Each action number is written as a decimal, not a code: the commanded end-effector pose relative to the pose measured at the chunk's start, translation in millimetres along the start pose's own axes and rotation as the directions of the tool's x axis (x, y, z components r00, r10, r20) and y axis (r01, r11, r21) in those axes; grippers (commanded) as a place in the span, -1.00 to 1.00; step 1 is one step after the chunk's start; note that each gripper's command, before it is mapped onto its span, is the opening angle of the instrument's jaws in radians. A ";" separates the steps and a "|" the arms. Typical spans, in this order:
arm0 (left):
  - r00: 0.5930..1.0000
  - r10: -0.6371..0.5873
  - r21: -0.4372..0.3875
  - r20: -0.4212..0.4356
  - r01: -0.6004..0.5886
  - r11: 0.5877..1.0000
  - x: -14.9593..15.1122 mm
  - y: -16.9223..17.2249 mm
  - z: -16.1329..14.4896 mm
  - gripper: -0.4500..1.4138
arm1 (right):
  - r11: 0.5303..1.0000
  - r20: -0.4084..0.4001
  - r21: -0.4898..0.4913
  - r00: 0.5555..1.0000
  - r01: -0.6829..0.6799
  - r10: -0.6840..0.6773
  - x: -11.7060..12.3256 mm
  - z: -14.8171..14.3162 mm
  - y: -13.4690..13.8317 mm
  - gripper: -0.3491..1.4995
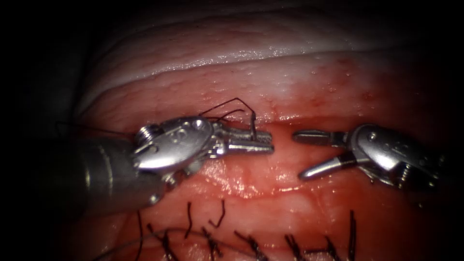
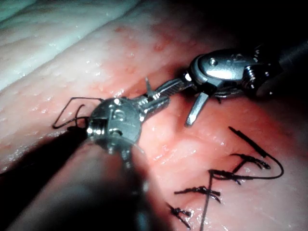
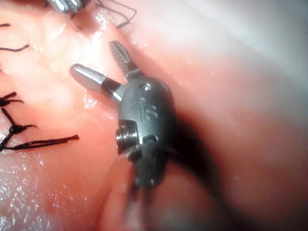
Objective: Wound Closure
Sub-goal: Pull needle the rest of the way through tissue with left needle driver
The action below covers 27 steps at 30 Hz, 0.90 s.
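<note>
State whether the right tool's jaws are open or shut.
Open: the right tool has its two jaws spread apart, nothing between them, above the tissue.

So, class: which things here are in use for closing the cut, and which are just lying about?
In use:
left tool, shut on the needle
right tool, open, holding nothing
tissue

Lying about:
cut ends of thread
finished stitches
red fluid

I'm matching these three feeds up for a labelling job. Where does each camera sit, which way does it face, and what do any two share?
Endoscope view: above and in front of the tissue; left tool shut on the needle, right tool open, holding nothing.
Left wrist view: along the left shaft at its own jaws.
Right wrist view: along the right shaft at its open jaws.
Shared: both wrist views show the stitches.
</note>
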 end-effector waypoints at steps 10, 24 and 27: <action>0.982 -0.179 -0.154 -0.061 0.168 0.974 0.6 1.2 -0.3 -1.00 | 0.995 0.110 0.000 0.989 0.098 -0.097 -2.2 4.6 0.0 0.20; 0.980 0.110 -0.167 -0.166 -0.138 0.976 9.5 10.3 -4.4 -1.00 | 0.989 0.247 0.002 0.958 0.147 -0.143 -6.0 4.7 0.0 -0.09; 0.945 0.291 -0.055 -0.150 -0.302 0.952 9.9 11.9 -5.1 -1.00 | 0.990 0.268 0.002 0.953 0.143 -0.138 -6.0 4.6 0.0 -0.15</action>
